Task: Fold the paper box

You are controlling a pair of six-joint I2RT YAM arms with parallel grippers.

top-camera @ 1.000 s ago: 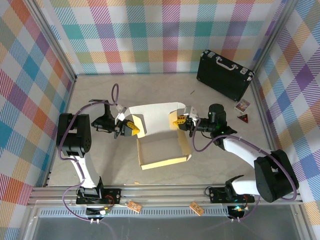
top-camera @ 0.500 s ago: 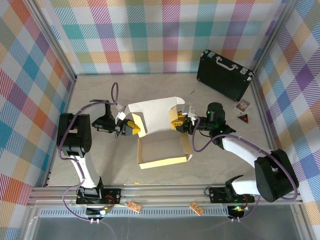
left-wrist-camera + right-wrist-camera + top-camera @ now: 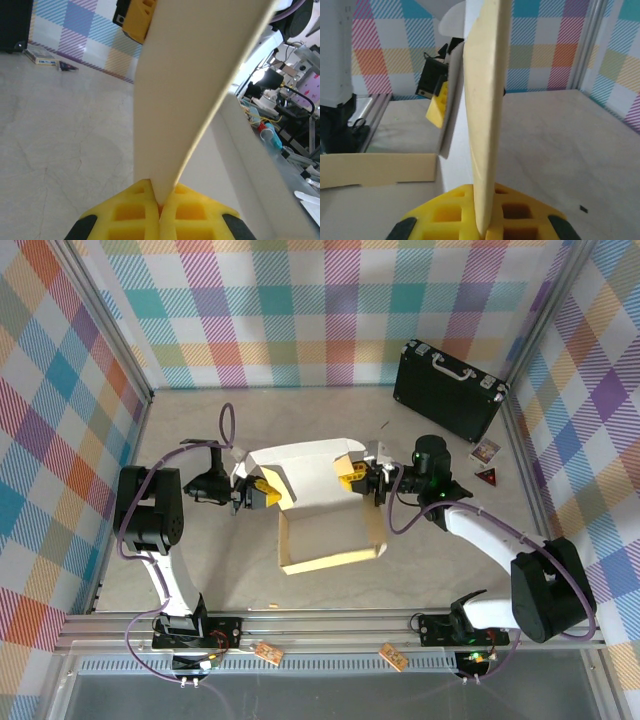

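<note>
The paper box [image 3: 325,530] lies part-folded mid-table, its tan inside showing and its white back panel [image 3: 305,472] raised. My left gripper [image 3: 262,490] is shut on the box's left flap. In the left wrist view its yellow fingers [image 3: 125,215] pinch the pale flap [image 3: 190,75], which rises from the left gripper [image 3: 161,206]. My right gripper [image 3: 352,472] is shut on the right flap. The right wrist view has the tan panel [image 3: 487,100] edge-on, clamped in the right gripper [image 3: 487,227], with the left gripper [image 3: 436,102] beyond it.
A black briefcase [image 3: 448,388] stands at the back right near the wall. Two small cards [image 3: 485,450] lie on the table beside it. Checked walls and metal rails [image 3: 320,635] bound the table.
My right gripper has moved toward the back with its flap. The white back panel stands higher, and the box base has shifted slightly. The left gripper has hardly moved.
</note>
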